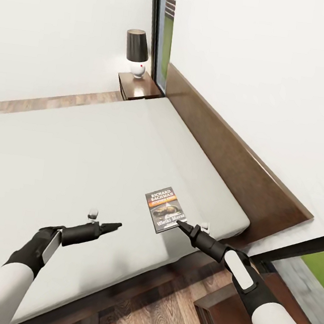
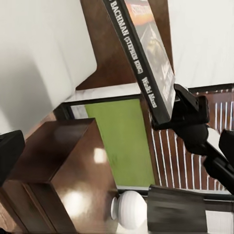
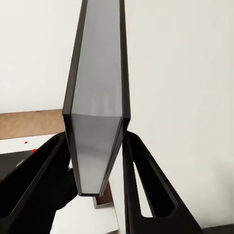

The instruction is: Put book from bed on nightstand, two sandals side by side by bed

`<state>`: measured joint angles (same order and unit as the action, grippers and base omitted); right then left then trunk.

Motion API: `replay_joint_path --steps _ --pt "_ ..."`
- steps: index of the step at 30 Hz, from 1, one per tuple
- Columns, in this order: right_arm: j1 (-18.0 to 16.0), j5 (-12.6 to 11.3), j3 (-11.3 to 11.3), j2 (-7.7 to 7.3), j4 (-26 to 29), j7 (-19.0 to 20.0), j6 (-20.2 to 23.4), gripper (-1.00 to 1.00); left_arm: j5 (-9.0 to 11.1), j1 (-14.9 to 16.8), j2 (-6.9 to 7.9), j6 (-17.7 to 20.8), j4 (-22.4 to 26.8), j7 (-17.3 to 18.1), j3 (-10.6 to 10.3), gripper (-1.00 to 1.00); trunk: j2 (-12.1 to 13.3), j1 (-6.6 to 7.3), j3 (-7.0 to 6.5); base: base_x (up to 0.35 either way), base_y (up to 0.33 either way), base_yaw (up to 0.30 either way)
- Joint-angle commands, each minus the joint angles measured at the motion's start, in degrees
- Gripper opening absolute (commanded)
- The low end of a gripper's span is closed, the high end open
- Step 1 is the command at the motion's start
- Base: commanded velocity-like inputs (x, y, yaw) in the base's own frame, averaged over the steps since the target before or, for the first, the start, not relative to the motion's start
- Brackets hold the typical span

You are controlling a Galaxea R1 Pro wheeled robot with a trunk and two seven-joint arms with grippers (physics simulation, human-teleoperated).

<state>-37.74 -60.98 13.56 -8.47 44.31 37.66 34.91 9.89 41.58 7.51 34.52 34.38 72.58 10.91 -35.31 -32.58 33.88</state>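
Right end effector clamping book edge-on.

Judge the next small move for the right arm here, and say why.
Probably keep the book raised off the bed and swing it toward the near nightstand. The right gripper has its fingers on both sides of the book's page edge, apparently clamped, and the left wrist view shows it gripped at one corner. The left gripper hangs apart.
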Motion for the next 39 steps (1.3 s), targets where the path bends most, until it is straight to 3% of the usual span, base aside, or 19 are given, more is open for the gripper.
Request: replay_joint_path --steps 1,8,33,39 --pt "-0.05 -0.45 0.15 -0.05 -0.01 -0.04 0.25 -1.00 0.13 0.01 -0.02 0.59 -0.68 0.26 0.06 1.00 0.36 0.21 -0.13 0.000 0.000 0.000" --pt "-0.06 -0.53 0.14 -0.05 -0.38 -0.04 0.25 -1.00 0.13 0.04 -0.09 0.52 -1.93 0.68 0.01 1.00 3.17 1.75 -1.39 0.000 0.000 0.000" --pt "-0.04 -0.45 0.24 -0.05 -0.53 -0.04 0.25 -1.00 0.06 0.02 -1.27 0.46 -2.04 0.46 -0.01 1.00 3.17 1.75 -1.39 0.000 0.000 0.002" --pt "-0.04 -0.41 0.33 0.02 -0.46 -0.05 0.25 -1.00 0.12 0.02 -1.67 0.46 -2.10 0.37 -0.01 1.00 3.17 1.75 -1.39 0.000 0.000 0.252"
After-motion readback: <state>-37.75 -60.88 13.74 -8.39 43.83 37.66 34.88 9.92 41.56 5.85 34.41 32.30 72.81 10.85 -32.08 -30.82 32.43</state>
